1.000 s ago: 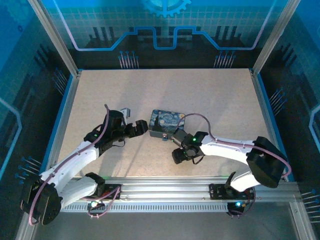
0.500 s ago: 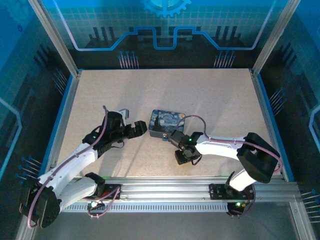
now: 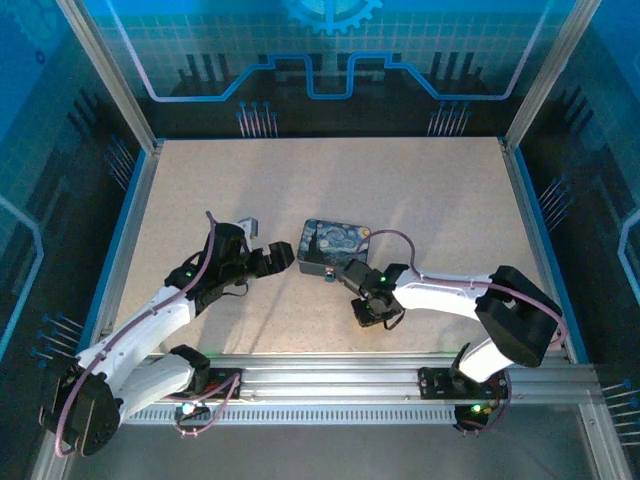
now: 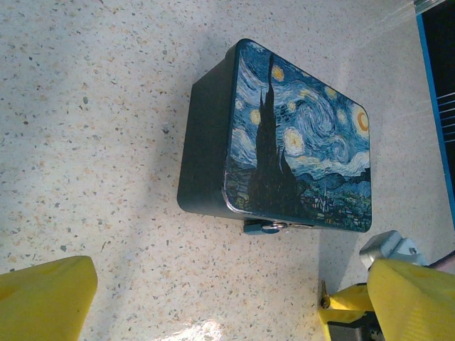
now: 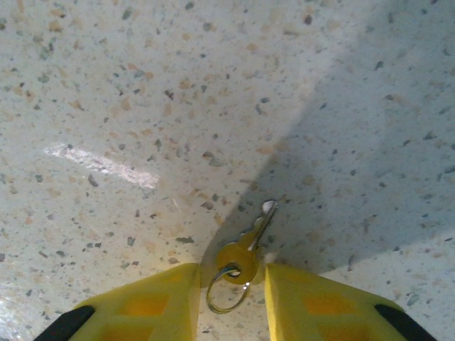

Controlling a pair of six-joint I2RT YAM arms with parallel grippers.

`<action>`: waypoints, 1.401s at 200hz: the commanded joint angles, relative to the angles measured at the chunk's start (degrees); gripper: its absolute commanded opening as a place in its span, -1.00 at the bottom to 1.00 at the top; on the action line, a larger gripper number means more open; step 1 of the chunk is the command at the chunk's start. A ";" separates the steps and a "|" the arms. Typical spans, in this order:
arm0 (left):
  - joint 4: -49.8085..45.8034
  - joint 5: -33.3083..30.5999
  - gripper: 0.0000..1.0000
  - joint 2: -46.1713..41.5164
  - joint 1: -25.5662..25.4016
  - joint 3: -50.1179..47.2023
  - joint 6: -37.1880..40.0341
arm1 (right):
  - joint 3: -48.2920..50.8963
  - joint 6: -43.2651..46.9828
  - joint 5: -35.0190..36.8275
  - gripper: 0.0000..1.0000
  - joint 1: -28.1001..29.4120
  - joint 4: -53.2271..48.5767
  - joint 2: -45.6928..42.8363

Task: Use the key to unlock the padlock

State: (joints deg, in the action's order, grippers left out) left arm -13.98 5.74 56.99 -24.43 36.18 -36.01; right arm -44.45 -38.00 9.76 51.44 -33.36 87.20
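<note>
Straddling the key (image 5: 250,241) flat on the table (image 5: 106,85), the right gripper (image 5: 232,280) stood narrowly apart, not clamped. Pinching the thin bow off-centre could skid or flip it away. The padlock (image 4: 266,227), at the front edge of the tin (image 4: 298,142), was too small to show its keyhole.

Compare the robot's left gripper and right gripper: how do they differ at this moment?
The left gripper has its jaws wide apart with nothing between them, while the right gripper has its jaws narrow. The left gripper faces the painted tin from the side; the right gripper straddles the head of the key. Both have yellow fingers but only the right gripper sits low over the speckled table.
</note>
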 commanded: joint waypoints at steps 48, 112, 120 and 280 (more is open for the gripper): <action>-1.41 -0.70 0.98 0.31 0.27 0.00 -0.09 | 5.90 -0.44 -2.66 -0.49 -4.23 3.89 -4.71; -1.38 -0.62 0.98 0.68 0.24 0.15 -0.33 | 8.93 0.97 -5.71 -0.63 -7.27 6.76 -7.95; -1.40 -0.64 0.97 0.74 0.26 0.20 -0.31 | 9.08 1.21 -5.90 -0.66 -7.48 6.79 -8.21; 2.69 6.10 0.95 1.02 0.09 1.94 -3.62 | 14.35 4.07 -14.90 -0.92 -12.55 16.08 -19.41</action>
State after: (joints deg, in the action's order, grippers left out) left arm -13.87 7.81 57.76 -24.43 36.18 -37.65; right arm -31.27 -34.83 -1.37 40.05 -21.50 70.63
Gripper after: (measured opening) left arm 0.983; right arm 0.063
